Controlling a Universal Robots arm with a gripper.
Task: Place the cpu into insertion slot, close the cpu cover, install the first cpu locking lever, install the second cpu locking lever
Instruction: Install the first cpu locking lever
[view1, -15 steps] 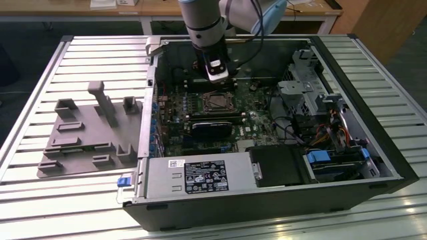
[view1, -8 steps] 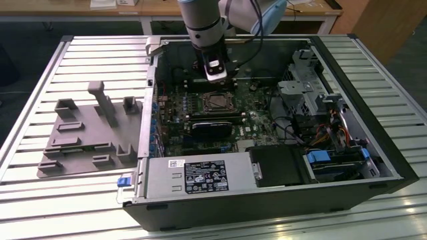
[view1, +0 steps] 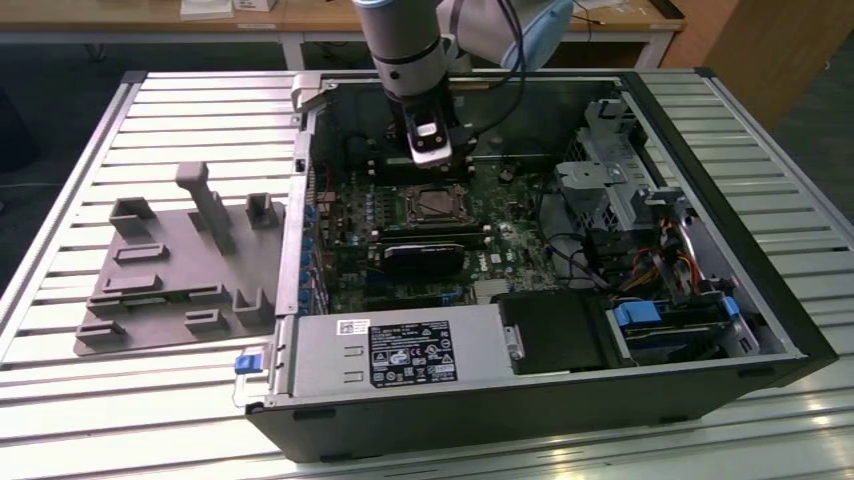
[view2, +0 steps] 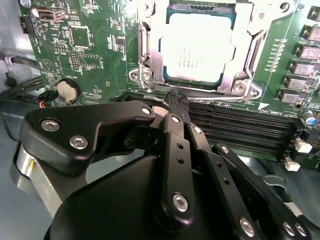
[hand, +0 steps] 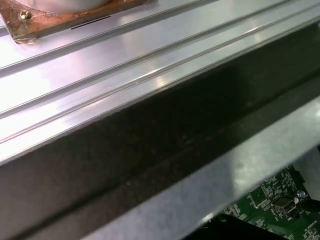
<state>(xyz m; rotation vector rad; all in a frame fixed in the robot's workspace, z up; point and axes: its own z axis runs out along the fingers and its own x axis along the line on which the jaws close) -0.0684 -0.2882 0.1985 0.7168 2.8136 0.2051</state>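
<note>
The cpu (view2: 197, 47) lies flat in the insertion slot (view1: 434, 205) on the green board, its pale silver face up. The cpu cover (view2: 150, 62), a silver frame, lies down around the cpu's face. My gripper (view2: 175, 100) hovers just beside the socket's edge, between it and the long black memory slots (view2: 240, 127). Its black fingers meet at the tips and hold nothing. In the exterior view the gripper (view1: 431, 160) hangs just behind the socket inside the open computer case. In the second wrist view the locking lever on the socket's left lies down.
The computer case (view1: 694, 330) lies open on a slatted metal table (view1: 134, 400). A grey fixture tray (view1: 174, 270) rests on the exterior view's left. A dark card (view1: 427, 255), cables and drive bays (view1: 667, 320) crowd the case. The case wall (hand: 150, 150) shows in the first wrist view.
</note>
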